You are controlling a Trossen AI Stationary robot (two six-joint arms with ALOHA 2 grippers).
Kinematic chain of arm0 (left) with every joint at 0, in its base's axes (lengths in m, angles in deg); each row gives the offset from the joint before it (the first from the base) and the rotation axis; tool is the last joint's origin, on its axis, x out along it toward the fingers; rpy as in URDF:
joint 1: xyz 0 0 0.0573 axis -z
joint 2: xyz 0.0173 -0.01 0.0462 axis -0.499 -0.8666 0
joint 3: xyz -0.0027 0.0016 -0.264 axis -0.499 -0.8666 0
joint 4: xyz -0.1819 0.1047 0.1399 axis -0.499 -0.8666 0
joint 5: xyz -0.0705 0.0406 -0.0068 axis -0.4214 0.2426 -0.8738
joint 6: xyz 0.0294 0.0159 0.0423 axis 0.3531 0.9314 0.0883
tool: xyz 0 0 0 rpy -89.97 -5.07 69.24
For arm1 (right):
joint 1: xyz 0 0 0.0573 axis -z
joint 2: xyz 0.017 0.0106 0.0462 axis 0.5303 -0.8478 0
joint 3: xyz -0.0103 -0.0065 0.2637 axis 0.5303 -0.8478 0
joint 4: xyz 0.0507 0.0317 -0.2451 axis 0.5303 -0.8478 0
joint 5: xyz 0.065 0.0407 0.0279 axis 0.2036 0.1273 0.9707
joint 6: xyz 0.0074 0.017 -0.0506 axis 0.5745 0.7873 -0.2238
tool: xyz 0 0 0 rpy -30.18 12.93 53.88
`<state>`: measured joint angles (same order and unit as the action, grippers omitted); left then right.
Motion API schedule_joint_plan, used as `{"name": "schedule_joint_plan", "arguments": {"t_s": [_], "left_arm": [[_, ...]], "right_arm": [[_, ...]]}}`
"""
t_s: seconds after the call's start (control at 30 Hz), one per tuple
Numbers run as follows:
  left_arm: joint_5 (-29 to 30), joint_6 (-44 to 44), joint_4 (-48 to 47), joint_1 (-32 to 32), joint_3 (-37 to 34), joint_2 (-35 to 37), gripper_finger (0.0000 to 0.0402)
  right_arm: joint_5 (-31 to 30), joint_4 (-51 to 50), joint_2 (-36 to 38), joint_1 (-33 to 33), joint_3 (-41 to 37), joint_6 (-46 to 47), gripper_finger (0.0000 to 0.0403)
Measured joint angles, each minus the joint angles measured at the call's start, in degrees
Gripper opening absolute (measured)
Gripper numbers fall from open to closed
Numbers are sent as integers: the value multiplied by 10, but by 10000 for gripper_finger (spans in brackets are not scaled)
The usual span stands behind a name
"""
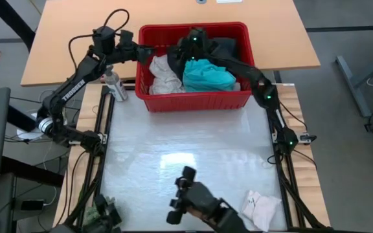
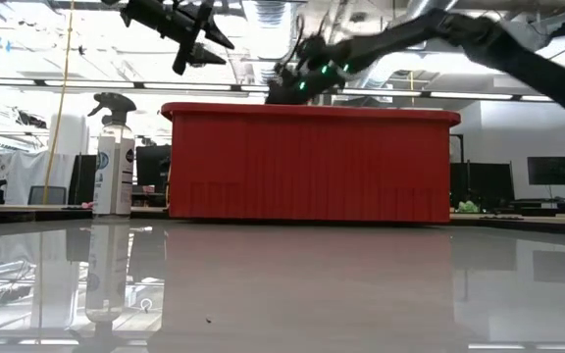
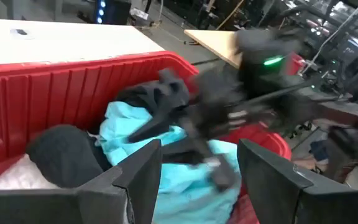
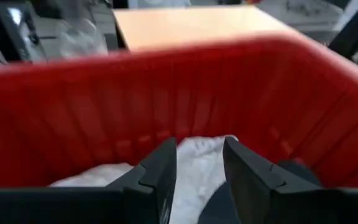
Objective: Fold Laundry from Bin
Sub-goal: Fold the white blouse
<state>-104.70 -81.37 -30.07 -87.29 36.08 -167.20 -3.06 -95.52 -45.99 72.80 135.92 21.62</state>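
High view: the bin point(image 1: 196, 102), a red slotted basket, is seen at the far end of the table point(image 1: 193, 162), and the laundry is heaped inside it, a white lacy top point(image 1: 164, 73) beside a turquoise shirt point(image 1: 207, 75), with black clothing point(image 1: 224, 46) toward the far corner. The right gripper point(image 1: 188, 46) is held over the middle of the heap; in the right wrist view its fingers are parted, with white cloth visible in the gap and nothing clamped. The left gripper point(image 1: 141, 53) is poised at the bin's rim on the left arm's side, jaws apart and empty, as the left wrist view confirms. The garments are judged light, limp and prone to sagging or dragging a neighbour along; a hold is best taken on a raised fold near the top of the pile, and the lace is likely to snag. A small pale piece point(image 1: 260, 207) is lying on the table near the close edge, well apart from the bin. A spray bottle point(image 1: 114, 84) stands just beside the bin's left wall and could be struck by the left arm. The bin's tall walls are judged the main obstruction to lifting cloth clear.
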Motion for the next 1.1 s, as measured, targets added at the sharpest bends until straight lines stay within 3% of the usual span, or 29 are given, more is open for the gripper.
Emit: {"name": "schedule_joint_plan", "arguments": {"t_s": [0.2,0.47,0.63,0.77,1.1], "left_arm": [[4,4,-42,0,0,13,199],[10,14,-70,0,0,13,199],[12,15,-71,0,0,13,199],[12,8,-71,0,0,13,199],[10,-6,-82,0,0,13,199]], "right_arm": [[61,39,-61,-13,13,-5,158],[82,-27,-93,-24,17,-108,158],[70,-120,-95,-15,15,-196,158],[12,-181,-95,-7,15,-252,158],[-32,-193,-139,1,16,-284,184]]}}
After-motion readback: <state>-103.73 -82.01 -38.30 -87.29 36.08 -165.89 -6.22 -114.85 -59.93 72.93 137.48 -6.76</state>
